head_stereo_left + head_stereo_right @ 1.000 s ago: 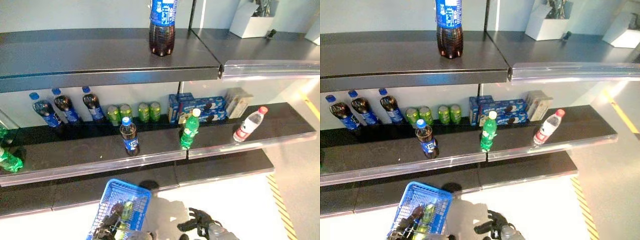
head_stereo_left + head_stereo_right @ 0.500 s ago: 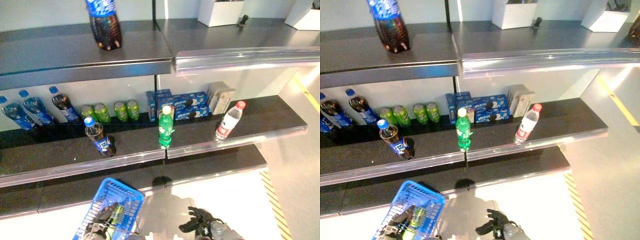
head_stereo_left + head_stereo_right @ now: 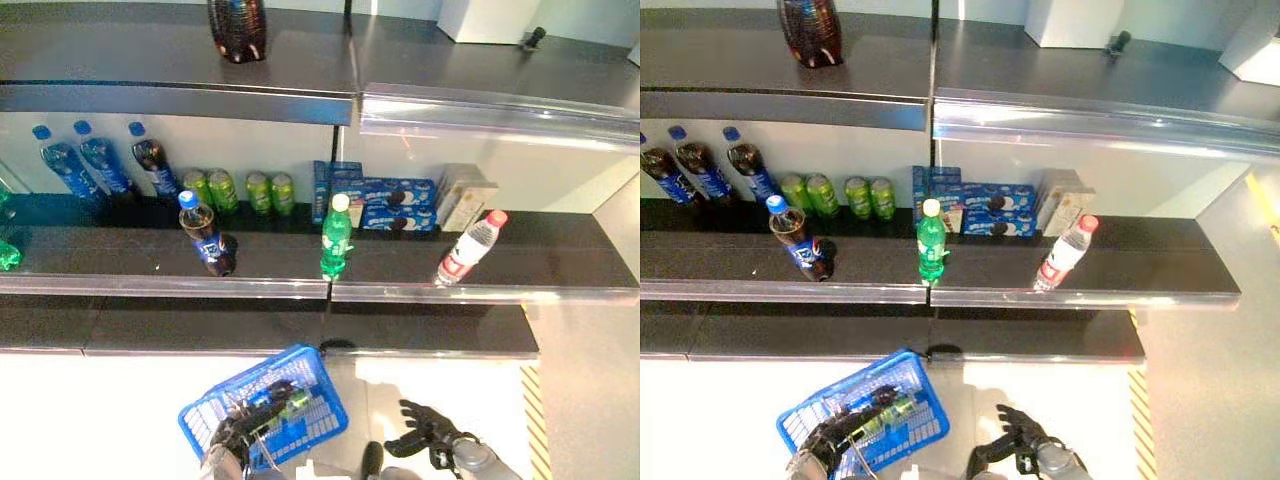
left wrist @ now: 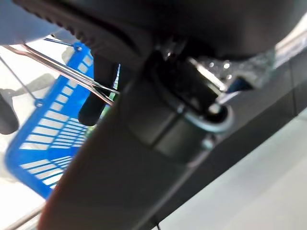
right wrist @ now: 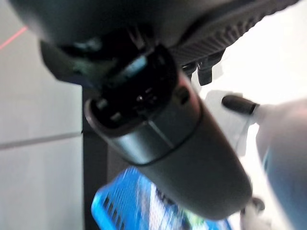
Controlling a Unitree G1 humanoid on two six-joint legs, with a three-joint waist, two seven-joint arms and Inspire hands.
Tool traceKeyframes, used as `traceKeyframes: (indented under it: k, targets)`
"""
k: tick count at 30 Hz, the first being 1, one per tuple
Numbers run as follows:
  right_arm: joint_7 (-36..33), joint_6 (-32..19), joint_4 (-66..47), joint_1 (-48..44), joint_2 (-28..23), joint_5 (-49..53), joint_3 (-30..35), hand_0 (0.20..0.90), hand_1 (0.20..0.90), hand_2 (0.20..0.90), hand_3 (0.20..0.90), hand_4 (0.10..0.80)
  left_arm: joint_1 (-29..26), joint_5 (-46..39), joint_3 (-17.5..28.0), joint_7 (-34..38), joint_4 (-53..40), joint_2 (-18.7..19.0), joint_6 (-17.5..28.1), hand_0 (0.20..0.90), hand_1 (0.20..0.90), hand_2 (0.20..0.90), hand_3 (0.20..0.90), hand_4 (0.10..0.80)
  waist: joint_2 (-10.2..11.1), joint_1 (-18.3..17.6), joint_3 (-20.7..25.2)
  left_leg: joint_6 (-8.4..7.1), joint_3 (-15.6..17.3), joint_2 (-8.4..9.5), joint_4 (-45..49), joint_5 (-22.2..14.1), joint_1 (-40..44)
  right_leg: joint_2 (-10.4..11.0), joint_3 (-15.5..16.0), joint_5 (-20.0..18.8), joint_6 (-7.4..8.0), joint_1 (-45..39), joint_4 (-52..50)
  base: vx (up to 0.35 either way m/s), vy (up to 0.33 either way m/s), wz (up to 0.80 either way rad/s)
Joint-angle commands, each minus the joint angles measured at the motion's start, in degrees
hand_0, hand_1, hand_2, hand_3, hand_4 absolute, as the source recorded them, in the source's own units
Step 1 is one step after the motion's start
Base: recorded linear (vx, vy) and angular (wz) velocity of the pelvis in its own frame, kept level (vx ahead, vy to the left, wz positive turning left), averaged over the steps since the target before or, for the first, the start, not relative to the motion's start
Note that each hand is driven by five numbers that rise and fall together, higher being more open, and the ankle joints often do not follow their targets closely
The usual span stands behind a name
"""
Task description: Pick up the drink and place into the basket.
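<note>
- At the bottom edge of the left eye view, right of centre, I read my right hand [image 3: 428, 438] as empty, its dark fingers spread apart and holding nothing.
- At the lower left of the frame, my left hand [image 3: 232, 440] has its fingers curled around the thin wire handle of the blue plastic lattice basket [image 3: 310, 425], which hangs over the pale floor.
- Inside the basket lies a green-labelled drink bottle [image 3: 285, 404]. I judge that one drink is already stowed; what else the basket holds I cannot tell.
- That bottle lies on its side, long axis running diagonally from lower left to upper right of the frame. Which end is the cap I cannot tell.
- Remaining work, as I judge it: any further pick must come from the dark middle shelf [image 3: 280, 285] beyond the basket. My right hand is low and well apart from that shelf.
- Along the shelf's front edge, at frame centre, a green plastic soda bottle with a white cap [image 3: 335, 238] stands upright, long axis vertical, cap up.
- Left of it, a dark cola bottle with a blue cap [image 3: 207, 234] leans, cap tilted to the upper left.
- Right of it, a clear water bottle with a red cap [image 3: 468, 247] leans, cap tilted to the upper right.
</note>
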State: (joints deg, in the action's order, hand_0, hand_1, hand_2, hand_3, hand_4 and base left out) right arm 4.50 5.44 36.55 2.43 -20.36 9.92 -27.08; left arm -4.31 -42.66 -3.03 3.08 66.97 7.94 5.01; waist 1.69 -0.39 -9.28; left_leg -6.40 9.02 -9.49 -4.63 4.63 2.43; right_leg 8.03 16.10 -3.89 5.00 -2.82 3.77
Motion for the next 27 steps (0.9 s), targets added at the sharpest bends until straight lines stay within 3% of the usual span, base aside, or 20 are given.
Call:
traceKeyframes:
  k: [1, 5, 7, 10, 11, 13, 15, 20, 27]
  targets:
    - [0.9, -4.2, -12.6, -2.3, -2.2, -0.6, -0.7, 0.900, 0.900, 0.900, 0.900, 0.800, 5.3, -0.3, 1.8, -2.6, -1.3, 3.1, 1.5, 0.300, 0.300, 0.300, 0.200, 0.100, 0.3, 1.9, 1.2, -1.56, -0.4, -2.19, 2.8, 1.1, 0.1, 4.1, -2.6, 2.2, 1.59, -0.7, -6.0, 0.184, 0.240, 0.02]
    - [-1.9, -4.7, -19.2, -1.8, -3.2, 2.0, 0.5, 0.900, 0.900, 0.900, 0.900, 0.800, 6.2, 3.1, 0.6, -3.0, -2.6, 3.7, 1.1, 0.300, 0.300, 0.300, 0.200, 0.100, 0.4, 2.0, 1.1, -0.05, -0.2, -0.55, 4.3, -1.1, 1.0, 5.8, -3.4, 1.9, 2.99, -1.4, -6.6, 0.146, 0.208, 0.01]
    - [-4.7, -5.8, -25.0, -2.1, -3.5, 3.2, 2.6, 0.900, 0.900, 0.900, 0.900, 0.800, 6.2, 5.1, 0.0, -3.0, -3.4, 4.8, 1.3, 0.300, 0.300, 0.300, 0.200, 0.100, 0.2, 1.6, 0.3, 2.16, -0.1, 1.08, 4.7, -2.2, 1.6, 7.8, -4.3, 0.9, 4.51, 1.3, -13.6, 0.047, 0.209, -0.02]
    - [-9.4, -8.9, -31.1, -2.6, -4.6, 1.6, 4.9, 0.900, 0.900, 0.900, 0.900, 0.800, 7.2, 6.7, -0.5, -1.8, -5.8, 6.9, 1.8, 0.300, 0.300, 0.300, 0.200, 0.100, -0.2, 0.3, -1.1, 3.52, -0.7, 1.99, 3.9, -2.8, 2.8, 7.5, -8.2, -1.9, 5.03, 6.2, -18.9, -0.019, 0.053, -0.22]
    - [-11.2, -10.9, -32.3, -3.3, -5.0, 1.5, 6.0, 0.900, 0.900, 0.900, 0.900, 0.800, 7.1, 6.5, -0.4, -1.3, -6.6, 7.2, 2.1, 0.300, 0.300, 0.300, 0.200, 0.100, -0.3, 0.1, -1.2, 3.12, -0.8, 1.57, 4.2, -3.0, 2.2, 6.7, -9.2, -0.3, 4.57, 5.5, -13.9, -0.035, -0.057, -0.21]
    - [-12.4, -12.9, -35.1, -4.7, -5.9, 1.1, 8.4, 0.900, 0.900, 0.900, 0.900, 0.800, 7.1, 3.5, 0.2, -0.2, -7.6, 7.8, 2.6, 0.300, 0.300, 0.300, 0.200, 0.100, -0.2, -0.3, -1.2, 2.75, -1.3, 1.05, 4.6, -3.1, 1.4, 6.3, -11.3, -0.7, 4.57, 4.9, -9.6, -0.024, -0.118, -0.19]
    - [-12.9, -14.4, -36.9, -5.1, -6.4, 0.4, 10.1, 0.900, 0.900, 0.900, 0.900, 0.800, 6.8, 2.1, 1.3, 0.3, -7.8, 7.6, 2.2, 0.300, 0.300, 0.300, 0.200, 0.100, 0.0, -0.4, -0.7, 2.82, -0.9, 0.91, 4.6, -3.4, 1.1, 5.7, -11.3, -0.6, 4.20, 4.0, -7.1, 0.007, -0.132, -0.14]
    - [-13.7, -16.6, -45.4, -6.5, -10.2, 3.8, 17.1, 0.900, 0.900, 0.900, 0.900, 0.800, 9.1, 3.7, 3.0, -1.2, -5.7, 3.9, 2.9, 0.300, 0.300, 0.300, 0.200, 0.100, 0.1, 1.0, 1.2, 1.05, -1.1, -0.52, 2.8, -2.3, 1.8, 4.8, -7.7, -0.1, 3.50, 1.0, -4.1, 0.057, -0.101, 0.19]
    - [-18.9, -17.5, -47.4, -8.5, -9.7, 4.7, 17.2, 0.900, 0.900, 0.900, 0.900, 0.800, 9.3, 5.2, 1.7, -1.6, -3.3, 2.5, 3.1, 0.300, 0.300, 0.300, 0.200, 0.100, -0.1, 2.0, 1.9, 0.77, -1.0, -0.95, 2.3, -2.5, 3.7, 5.0, -5.7, 1.4, 3.10, -1.1, -5.0, 0.090, -0.006, 0.14]
